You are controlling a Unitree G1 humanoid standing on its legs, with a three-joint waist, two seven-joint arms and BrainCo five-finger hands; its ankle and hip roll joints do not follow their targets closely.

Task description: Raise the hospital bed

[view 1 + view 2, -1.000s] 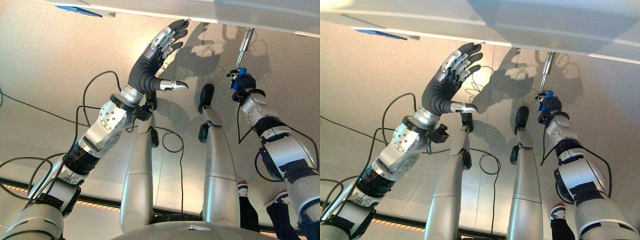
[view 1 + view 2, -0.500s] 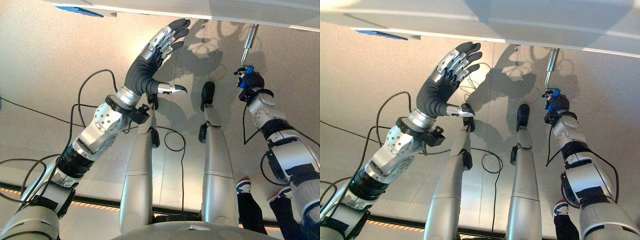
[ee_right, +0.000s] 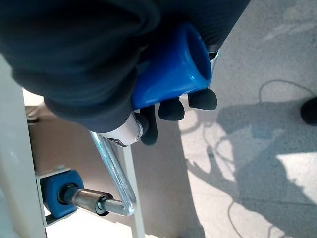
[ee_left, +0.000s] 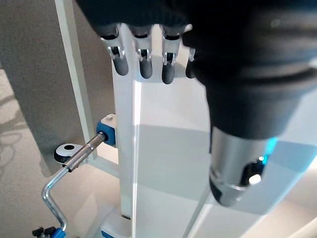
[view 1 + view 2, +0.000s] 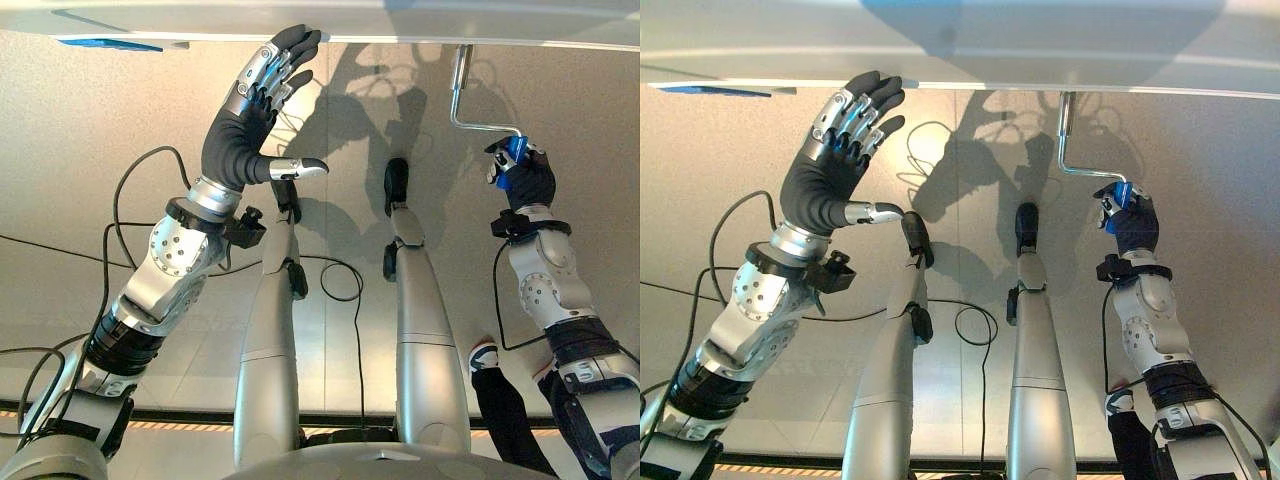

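The right hand curls around the blue grip of the bed's crank; the left hand, fingers spread, touches the bed frame beside it.

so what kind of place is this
Probably a hospital ward or a mock-up of one: a white bed frame with a metal crank, its blue handle gripped by the right hand, above a pale speckled floor.

Place: I took it for a hospital-style room or care lab.
Evidence: white bed frame, chrome crank with blue grip, speckled floor.
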